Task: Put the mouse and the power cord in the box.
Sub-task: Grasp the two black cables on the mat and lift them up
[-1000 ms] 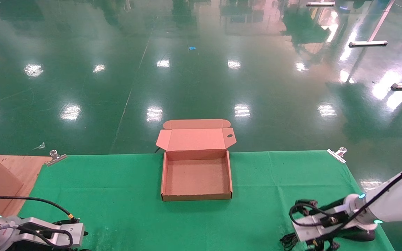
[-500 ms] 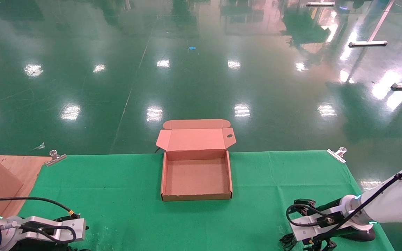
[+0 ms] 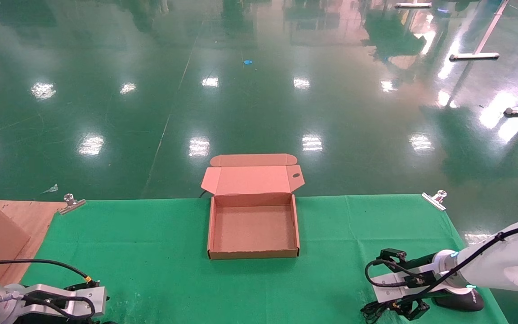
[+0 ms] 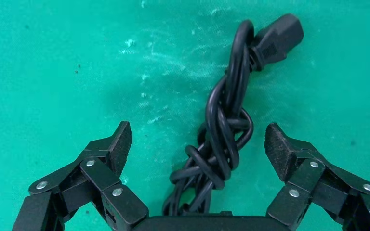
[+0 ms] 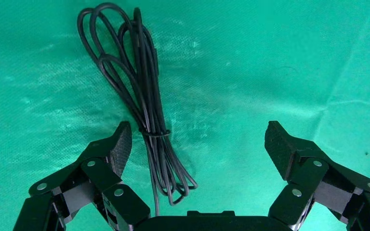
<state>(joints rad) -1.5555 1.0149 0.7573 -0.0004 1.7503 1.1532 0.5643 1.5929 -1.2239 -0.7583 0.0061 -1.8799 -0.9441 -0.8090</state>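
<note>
Mouse [image 3: 460, 299] and power cord [image 4: 226, 130] are both outside the box [image 3: 253, 253], so neither of the 2 placings is done; the box sits open and bare at the far middle of the green cloth [image 3: 160, 252], lid folded back over the far edge.

The mouse lies at the near right corner, just beside the right gripper [image 5: 197, 149], its long axis running roughly left-right; its thin cable [image 5: 144, 110] is tied in a long bundle, lying between the widely spread fingers [image 5: 118, 144] and nearer one of them — nothing is gripped.

The power cord lies at the near left, hidden in the head view; in the wrist view it is a twisted hank, its chunky plug [image 4: 279, 36] pointing away from the left gripper [image 4: 197, 144]; those fingers [image 4: 282, 149] straddle it, wide apart, holding nothing.

I judge both pickups and carries remain.
</note>
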